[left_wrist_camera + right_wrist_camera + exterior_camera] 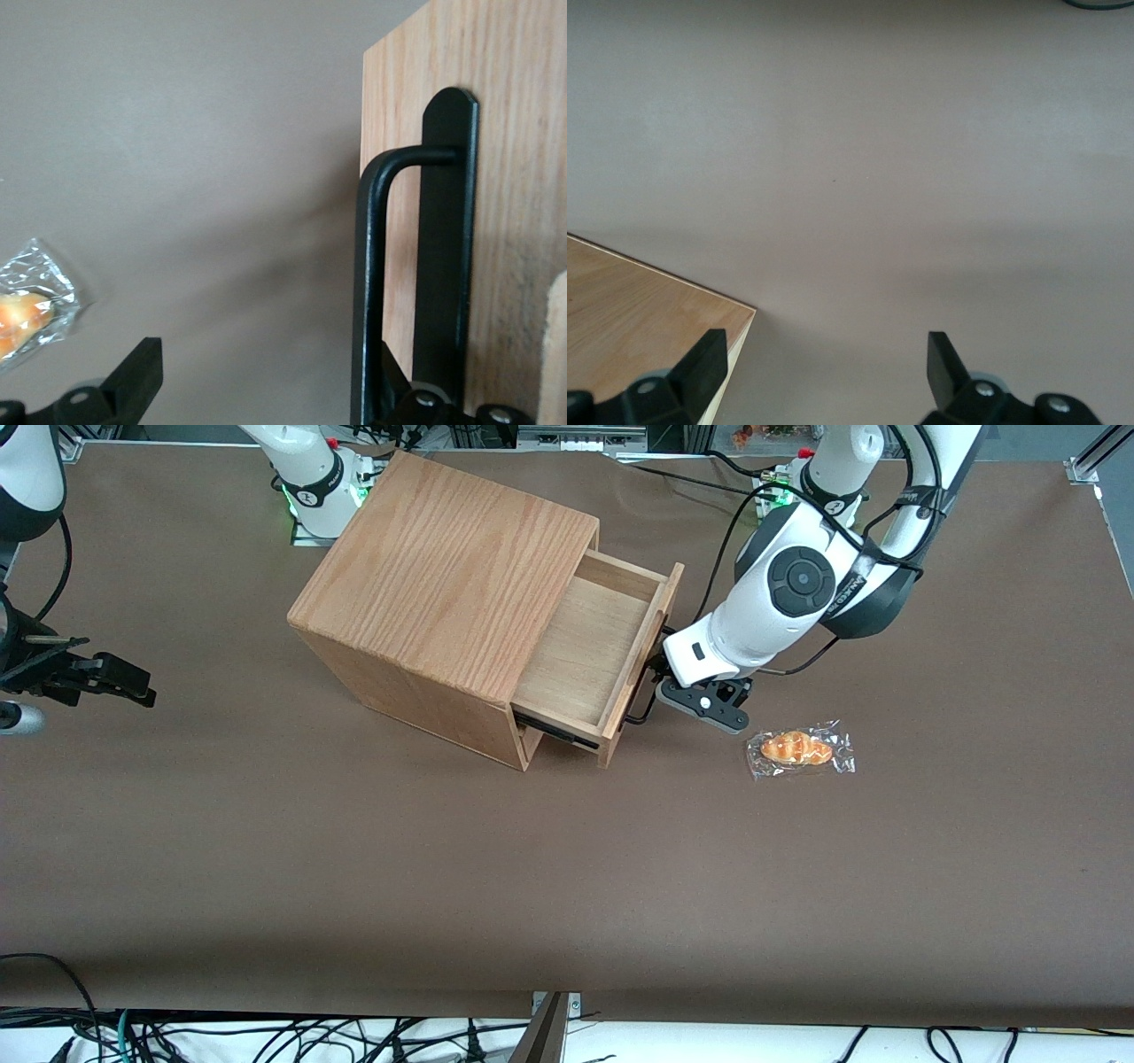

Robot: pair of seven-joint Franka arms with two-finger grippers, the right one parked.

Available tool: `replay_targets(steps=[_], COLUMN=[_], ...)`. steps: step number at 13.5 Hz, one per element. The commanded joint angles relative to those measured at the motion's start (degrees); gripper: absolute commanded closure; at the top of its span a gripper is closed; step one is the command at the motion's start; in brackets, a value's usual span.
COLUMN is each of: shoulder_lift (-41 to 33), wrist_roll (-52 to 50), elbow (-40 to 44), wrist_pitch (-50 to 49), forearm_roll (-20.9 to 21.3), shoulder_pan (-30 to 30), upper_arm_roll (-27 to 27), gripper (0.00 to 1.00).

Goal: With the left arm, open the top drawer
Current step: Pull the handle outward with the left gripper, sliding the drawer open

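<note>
robot lab | brown-covered table (354,886) | loose cables (266,1036)

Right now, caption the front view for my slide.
Left arm's hand at the black bar handle of the pulled-out top drawer, a wrapped bread roll lying nearby.

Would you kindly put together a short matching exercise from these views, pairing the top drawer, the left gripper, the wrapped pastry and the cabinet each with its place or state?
Things:
1. top drawer
2. left gripper
3. wrapped pastry
4. cabinet

Places or states:
A. lying on the table, nearer the front camera than the gripper
B. at the black bar handle, fingers spread wide
C. pulled partly out, nothing inside
D. standing on the table, holding the drawer

Pairs: 1-C, 2-B, 3-A, 4-D
</note>
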Motion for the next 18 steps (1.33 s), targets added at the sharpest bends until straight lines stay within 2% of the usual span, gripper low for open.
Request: replay_targets(steps=[1, 10, 13, 15, 18], shoulder_lift=[-2.4, -2.5, -2.3, -2.3, -2.4], wrist_roll=[1.8, 3.9, 3.3, 3.9, 3.9], elbow=[-2.4, -2.4, -2.2, -2.3, -1.9], wrist_pitch=[-1.2, -1.3, -1.3, -1.3, -1.5], forearm_roll=[2.3, 2.3, 0.6, -4.1, -5.8], shoulder_pan=[0.6, 0.9, 0.8, 0.8, 0.8], upper_arm_roll=[0.9, 2.4, 2.2, 2.2, 2.2], gripper=[0.00, 0.00, 0.00, 0.00, 0.00])
